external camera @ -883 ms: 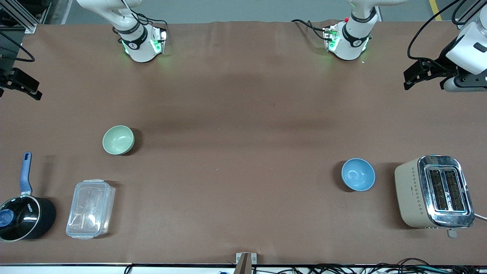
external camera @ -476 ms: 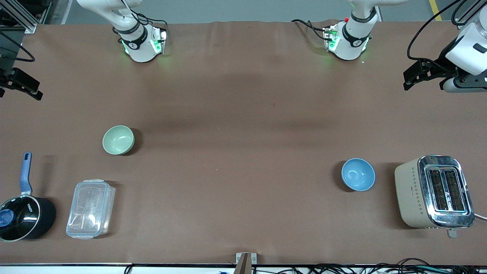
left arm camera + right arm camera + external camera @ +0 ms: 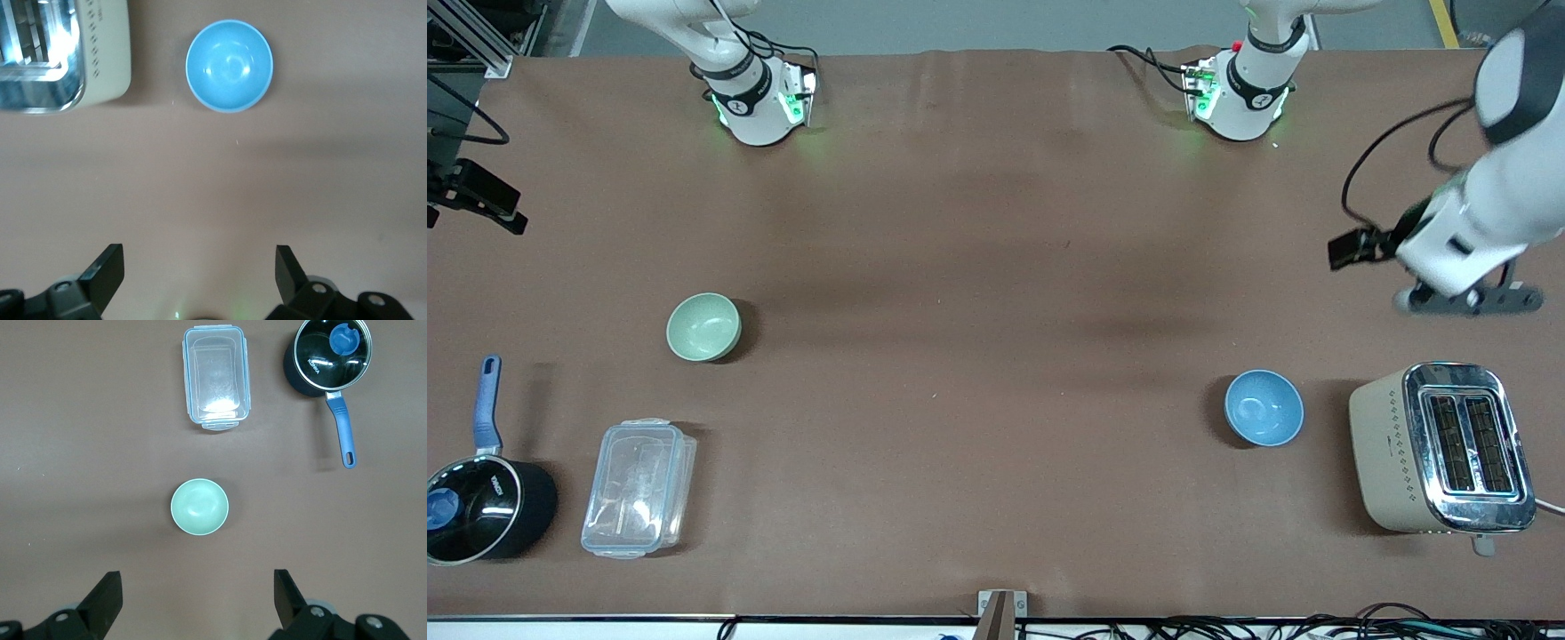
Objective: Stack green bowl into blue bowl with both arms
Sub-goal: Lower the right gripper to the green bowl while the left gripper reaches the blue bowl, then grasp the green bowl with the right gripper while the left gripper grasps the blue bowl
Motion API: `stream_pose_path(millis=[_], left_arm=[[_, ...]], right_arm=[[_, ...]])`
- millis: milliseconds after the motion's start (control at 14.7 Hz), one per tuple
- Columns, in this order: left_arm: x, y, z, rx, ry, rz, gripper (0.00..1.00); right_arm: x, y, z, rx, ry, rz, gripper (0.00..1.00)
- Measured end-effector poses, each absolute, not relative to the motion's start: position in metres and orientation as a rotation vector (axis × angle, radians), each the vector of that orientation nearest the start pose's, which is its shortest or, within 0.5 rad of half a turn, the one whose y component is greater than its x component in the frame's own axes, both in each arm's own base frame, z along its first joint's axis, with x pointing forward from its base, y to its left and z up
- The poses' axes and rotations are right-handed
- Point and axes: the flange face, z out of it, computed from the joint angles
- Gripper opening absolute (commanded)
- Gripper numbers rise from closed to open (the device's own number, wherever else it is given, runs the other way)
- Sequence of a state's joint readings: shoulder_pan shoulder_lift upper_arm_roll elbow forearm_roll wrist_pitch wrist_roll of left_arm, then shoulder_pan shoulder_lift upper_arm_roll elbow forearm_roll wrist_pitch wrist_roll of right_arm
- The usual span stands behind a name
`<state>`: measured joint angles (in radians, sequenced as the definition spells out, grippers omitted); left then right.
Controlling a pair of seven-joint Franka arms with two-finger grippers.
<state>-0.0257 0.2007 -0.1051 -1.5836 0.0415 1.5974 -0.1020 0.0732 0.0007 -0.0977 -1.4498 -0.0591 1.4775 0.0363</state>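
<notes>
Green bowl [image 3: 703, 327] and blue bowl [image 3: 1264, 408] sit upright, mouths up, round, well apart on the bench [image 3: 996, 356]. Left gripper [image 3: 200, 273], jaws apart, hangs over bare bench near the toaster [image 3: 1440, 447]; right gripper [image 3: 198, 597], jaws apart, likewise clear of the green bowl.

The green bowl [image 3: 703, 327] and blue bowl [image 3: 1264, 408] sit well apart on the table [image 3: 996, 356].

The green bowl [image 3: 703, 327] is pale sage; the blue bowl [image 3: 1264, 407] is sky blue. The worktop [image 3: 978, 356] is plain brown. The toaster [image 3: 1440, 447] is cream with a dotted diamond pattern and chrome top. The saucepan [image 3: 480, 507] is black with a blue handle and knob. The container [image 3: 639, 488] is clear.
</notes>
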Motion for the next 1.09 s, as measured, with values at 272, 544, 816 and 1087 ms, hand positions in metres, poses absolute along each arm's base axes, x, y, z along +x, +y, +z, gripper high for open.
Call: stream_pose_path(millis=[272,544,816,1087], left_arm=[[0.645,-0.071,0.398,-3.103,0.054,0.298,1.0],[0.673,-0.061,0.297,-3.083,0.067,0.258,0.93],[0.68,-0.036,0.237,-3.062,0.101,0.278,0.83],[0.684,-0.019,0.222,-3.068,0.098,0.268,0.37]], right_arm=[[0.55,-0.022,0.618,-3.199,0.083,0.1,1.0],[0.558,-0.037,0.482,-3.196,0.023,0.107,1.0],[0.536,-0.048,0.372,-3.194,0.028,-0.021,1.0],[0.512,-0.064,0.284,-3.198,0.066,-0.007,1.0]])
